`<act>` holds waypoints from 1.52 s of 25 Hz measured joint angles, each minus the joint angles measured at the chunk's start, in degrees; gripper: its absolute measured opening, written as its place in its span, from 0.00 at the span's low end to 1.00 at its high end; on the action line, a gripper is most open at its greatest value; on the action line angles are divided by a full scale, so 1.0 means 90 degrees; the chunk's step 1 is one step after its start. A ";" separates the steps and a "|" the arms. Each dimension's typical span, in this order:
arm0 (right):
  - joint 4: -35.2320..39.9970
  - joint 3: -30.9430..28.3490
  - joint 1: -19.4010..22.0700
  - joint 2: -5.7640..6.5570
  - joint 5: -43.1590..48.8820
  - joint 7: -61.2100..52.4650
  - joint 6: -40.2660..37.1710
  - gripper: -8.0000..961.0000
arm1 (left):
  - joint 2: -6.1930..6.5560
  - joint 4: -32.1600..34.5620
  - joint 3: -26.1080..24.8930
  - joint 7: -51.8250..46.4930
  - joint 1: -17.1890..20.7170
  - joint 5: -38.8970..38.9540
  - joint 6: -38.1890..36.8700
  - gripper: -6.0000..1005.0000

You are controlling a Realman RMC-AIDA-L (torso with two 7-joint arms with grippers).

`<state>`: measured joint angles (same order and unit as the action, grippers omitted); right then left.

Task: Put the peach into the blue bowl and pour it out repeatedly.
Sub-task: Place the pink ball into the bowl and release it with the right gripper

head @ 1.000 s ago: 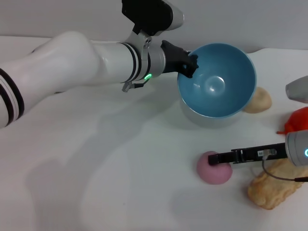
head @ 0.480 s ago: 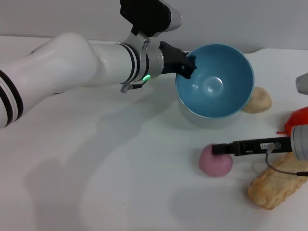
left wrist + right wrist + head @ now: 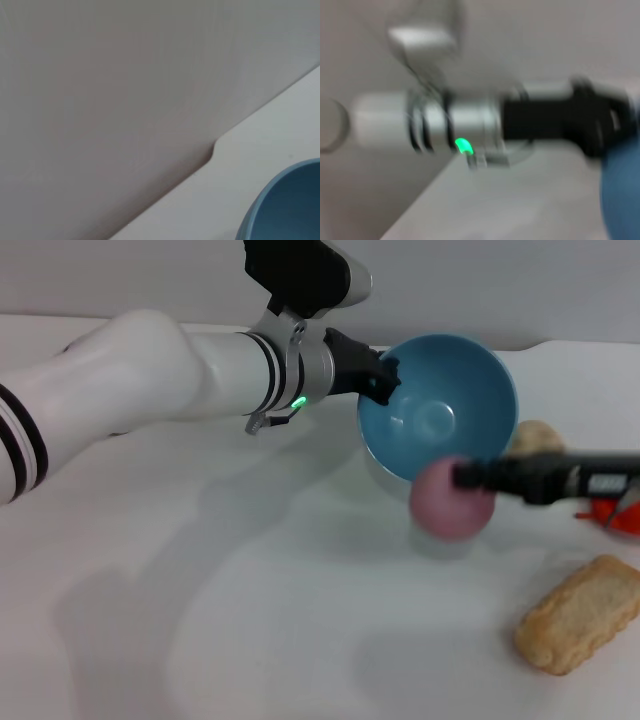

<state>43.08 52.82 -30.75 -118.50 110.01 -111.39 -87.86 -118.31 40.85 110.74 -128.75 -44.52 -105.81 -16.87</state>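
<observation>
White desk carries one biscuit at 4 o'clock. Left hand grips one tilted blue bowl by its 9 o'clock rim. Right hand holds one peach lifted beneath that bowl's 6 o'clock edge.

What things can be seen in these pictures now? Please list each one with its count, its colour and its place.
peach: 1, pink-mauve, lifted off the table in the right gripper, in front of the bowl's near rim.
blue bowl: 1, light blue, tilted with its opening toward the camera, held at its rim by the left gripper.
beige lump: 1, pale beige, on the table behind the right gripper, to the right of the bowl.
biscuit-like piece: 1, tan, on the table at the near right.
red item: 1, red, at the right edge, mostly hidden.
table: 1, white.
left gripper: 1, black, shut on the bowl's left rim.
right gripper: 1, black, coming in from the right, shut on the peach.
</observation>
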 joint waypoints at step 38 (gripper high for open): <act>0.0629 -0.1378 0.1075 -0.0013 -0.2257 0.3353 0.1596 0.55 | -0.0045 0.0199 0.0658 0.0097 -0.0116 -0.0006 -0.0175 0.01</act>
<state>48.74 40.41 -21.07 -118.62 89.70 -81.21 -73.49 -118.72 42.65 116.66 -127.87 -45.56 -105.87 -18.45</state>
